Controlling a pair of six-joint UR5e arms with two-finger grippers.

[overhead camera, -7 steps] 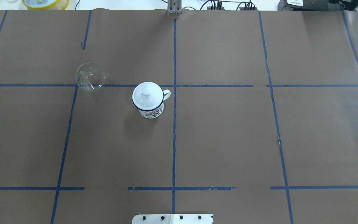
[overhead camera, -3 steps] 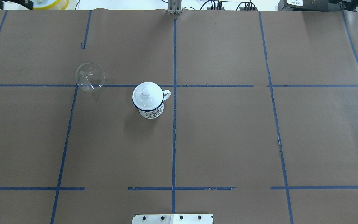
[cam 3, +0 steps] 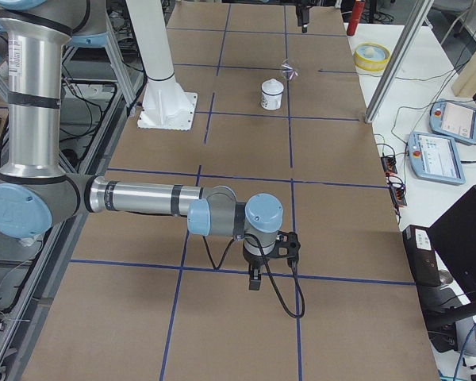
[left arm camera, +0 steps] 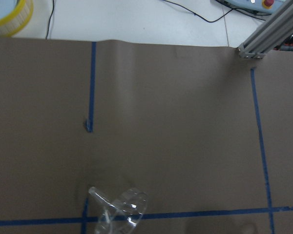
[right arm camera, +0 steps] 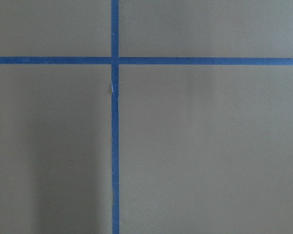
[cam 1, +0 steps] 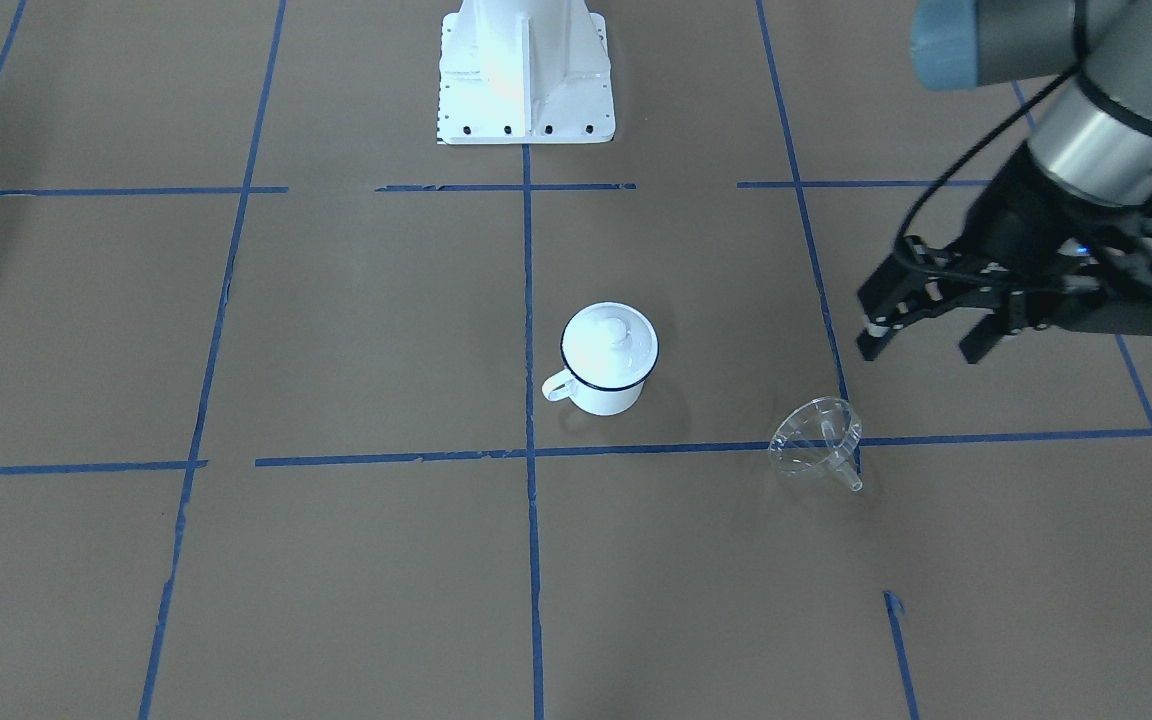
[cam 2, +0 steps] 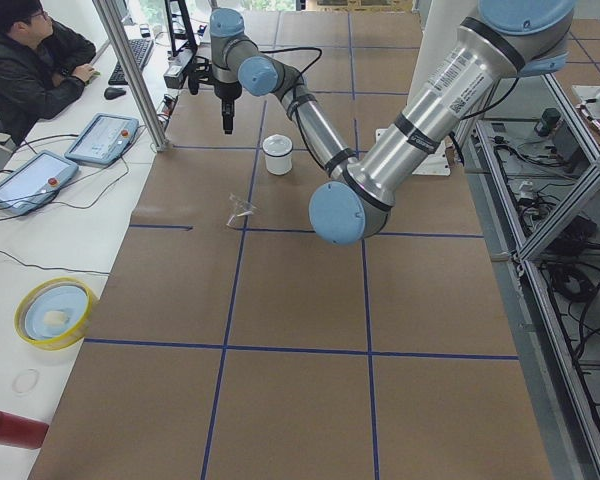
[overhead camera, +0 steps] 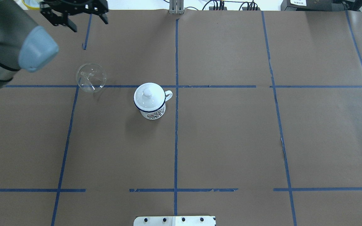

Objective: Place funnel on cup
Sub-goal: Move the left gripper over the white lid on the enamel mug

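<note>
My left gripper (cam 1: 921, 350) hangs spread wide, holding nothing — the funnel (cam 1: 816, 440) lies tipped over near it (the cup (cam 1: 604, 392) stands farther off, lid (cam 1: 609, 340) on). My right gripper (cam 3: 255, 279) — clenched or not, I cannot say.

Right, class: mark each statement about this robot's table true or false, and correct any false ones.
1. The funnel sits on the cup. False: it lies on its side on the table, apart from the cup.
2. A white lid covers the cup. True.
3. The left hand is shut on the funnel. False: it is open, holding nothing.
4. The cup's handle points away from the funnel. True.
</note>
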